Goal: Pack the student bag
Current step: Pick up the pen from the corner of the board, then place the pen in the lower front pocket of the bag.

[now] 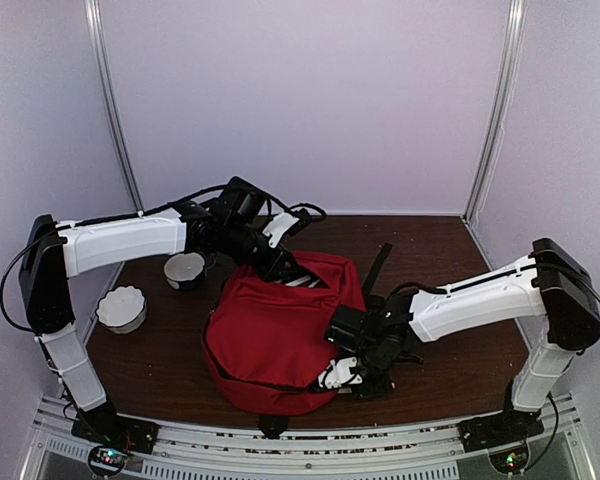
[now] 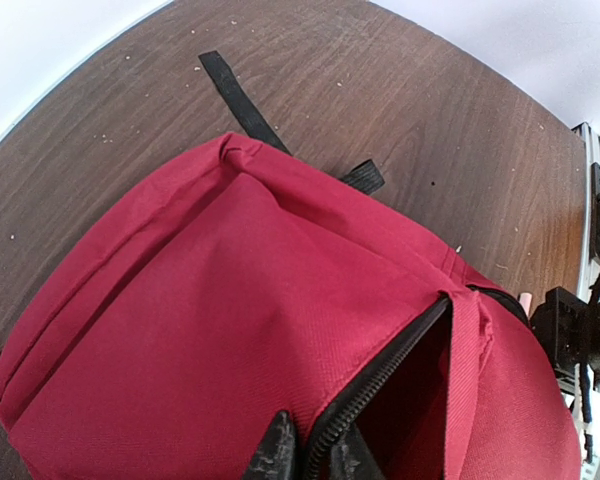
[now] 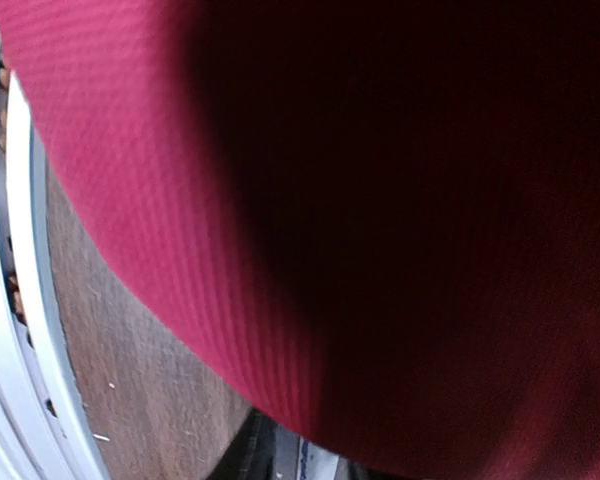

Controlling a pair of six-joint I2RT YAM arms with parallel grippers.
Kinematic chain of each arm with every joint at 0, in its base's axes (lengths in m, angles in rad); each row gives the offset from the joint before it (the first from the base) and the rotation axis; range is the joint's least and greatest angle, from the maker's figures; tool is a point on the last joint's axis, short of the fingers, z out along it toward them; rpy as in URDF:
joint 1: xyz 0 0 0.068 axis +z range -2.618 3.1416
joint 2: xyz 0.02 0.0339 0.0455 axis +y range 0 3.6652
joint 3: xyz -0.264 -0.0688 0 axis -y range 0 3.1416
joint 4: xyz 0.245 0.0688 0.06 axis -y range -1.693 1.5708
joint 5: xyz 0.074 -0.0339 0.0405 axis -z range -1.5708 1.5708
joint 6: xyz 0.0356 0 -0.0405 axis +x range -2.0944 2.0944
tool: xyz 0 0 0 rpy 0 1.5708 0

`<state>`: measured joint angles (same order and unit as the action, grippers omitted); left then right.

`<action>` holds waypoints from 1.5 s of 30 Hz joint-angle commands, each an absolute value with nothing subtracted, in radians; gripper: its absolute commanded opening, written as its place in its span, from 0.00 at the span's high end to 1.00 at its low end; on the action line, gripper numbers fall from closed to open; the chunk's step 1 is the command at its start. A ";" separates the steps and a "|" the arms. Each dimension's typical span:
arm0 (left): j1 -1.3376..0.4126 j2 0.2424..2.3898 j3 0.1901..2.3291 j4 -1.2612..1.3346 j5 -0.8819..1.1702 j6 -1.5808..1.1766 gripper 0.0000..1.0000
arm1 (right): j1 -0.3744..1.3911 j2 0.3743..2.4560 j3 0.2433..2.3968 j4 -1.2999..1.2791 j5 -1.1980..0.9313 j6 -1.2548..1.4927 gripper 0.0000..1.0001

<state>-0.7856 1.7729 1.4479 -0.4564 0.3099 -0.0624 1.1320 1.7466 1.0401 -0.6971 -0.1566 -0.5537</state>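
Observation:
The red student bag (image 1: 280, 335) lies in the middle of the brown table, its opening at the far end. My left gripper (image 1: 283, 267) is at that far edge. In the left wrist view the bag (image 2: 230, 300) fills the frame, and my left gripper (image 2: 315, 458) is shut on its black zipper edge (image 2: 390, 370), with the dark inside showing beside it. My right gripper (image 1: 352, 374) is pressed against the bag's near right side. In the right wrist view red fabric (image 3: 180, 200) covers nearly everything and the fingertips show at the bottom edge. A white and black thing (image 3: 310, 465) shows under the fabric.
A white bowl (image 1: 185, 270) and a scalloped white bowl (image 1: 121, 308) stand left of the bag. Black straps (image 1: 378, 265) trail from the bag to the far right. The metal rail (image 1: 300, 450) runs along the near table edge.

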 commanded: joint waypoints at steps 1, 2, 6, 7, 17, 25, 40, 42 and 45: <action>-0.784 1.764 1.473 -0.428 0.328 -0.069 0.87 | 1.120 1.787 1.065 -0.725 -0.202 -0.527 0.79; -0.784 1.764 1.473 -0.428 0.328 -0.069 0.87 | 1.120 1.788 1.062 -0.726 -0.205 -0.526 0.81; -0.786 1.764 1.473 -0.430 0.325 -0.069 0.87 | 1.120 1.776 1.059 -0.747 -0.212 -0.509 0.89; -0.784 1.765 1.472 -0.430 0.325 -0.070 0.87 | 1.120 1.766 1.062 -0.759 -0.219 -0.505 0.91; -0.784 1.772 1.474 -0.430 0.328 -0.070 0.87 | 1.094 1.613 1.287 -1.004 -0.465 -0.557 0.94; -0.785 1.776 1.476 -0.431 0.334 -0.071 0.87 | 1.002 1.586 1.598 -0.936 -0.508 -0.577 0.94; -0.784 1.784 1.491 -0.448 0.359 -0.065 0.87 | 0.950 1.728 1.742 -0.739 -0.484 -0.766 0.93; -0.785 1.788 1.494 -0.451 0.365 -0.062 0.87 | 0.931 1.754 1.759 -0.740 -0.537 -0.778 0.93; -0.785 1.790 1.494 -0.453 0.365 -0.050 0.87 | 0.899 1.799 1.802 -0.738 -0.616 -0.780 0.93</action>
<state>-0.7853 1.7805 1.4582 -0.4721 0.3328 -0.0620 0.9405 1.7588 1.7340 -0.7662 -0.5045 -0.7395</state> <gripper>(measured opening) 0.128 0.090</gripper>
